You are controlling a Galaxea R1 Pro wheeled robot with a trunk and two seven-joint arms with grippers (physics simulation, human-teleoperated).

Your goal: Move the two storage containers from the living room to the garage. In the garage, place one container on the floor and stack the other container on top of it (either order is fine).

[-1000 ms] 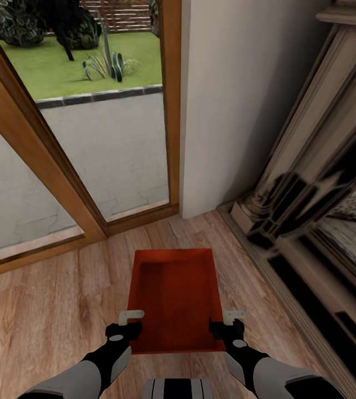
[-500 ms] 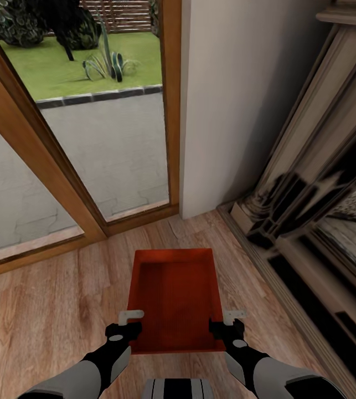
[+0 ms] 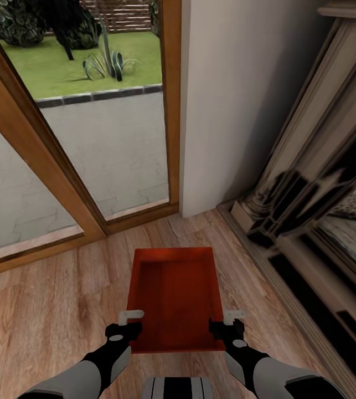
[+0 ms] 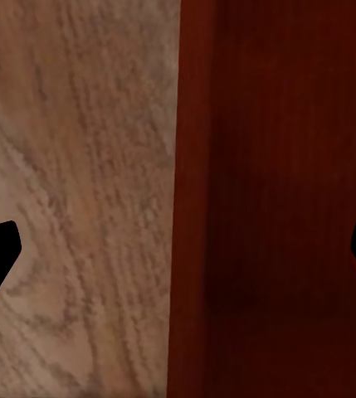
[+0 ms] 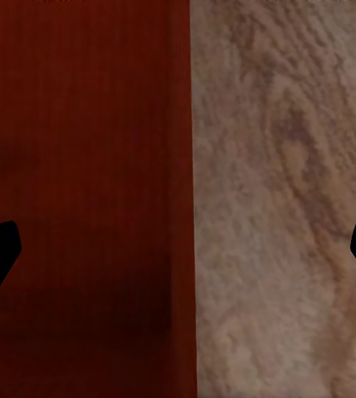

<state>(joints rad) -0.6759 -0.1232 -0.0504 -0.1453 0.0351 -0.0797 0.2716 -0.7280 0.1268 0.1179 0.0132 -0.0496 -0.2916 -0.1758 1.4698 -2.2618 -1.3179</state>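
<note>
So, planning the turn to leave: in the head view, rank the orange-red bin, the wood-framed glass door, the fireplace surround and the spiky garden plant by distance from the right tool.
1. Orange-red rectangular bin, beside the right tool.
2. Fireplace surround, to its right.
3. Wood-framed glass door, ahead-left.
4. Spiky garden plant, outside.

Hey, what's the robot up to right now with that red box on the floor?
The robot has both arms lowered to an orange-red rectangular storage container on the light wood plank floor, near the wood-framed glass doors. Its left hand sits at the container's left wall and its right hand at the right wall, each straddling a wall with fingers apart. The open-topped container appears empty.
</note>
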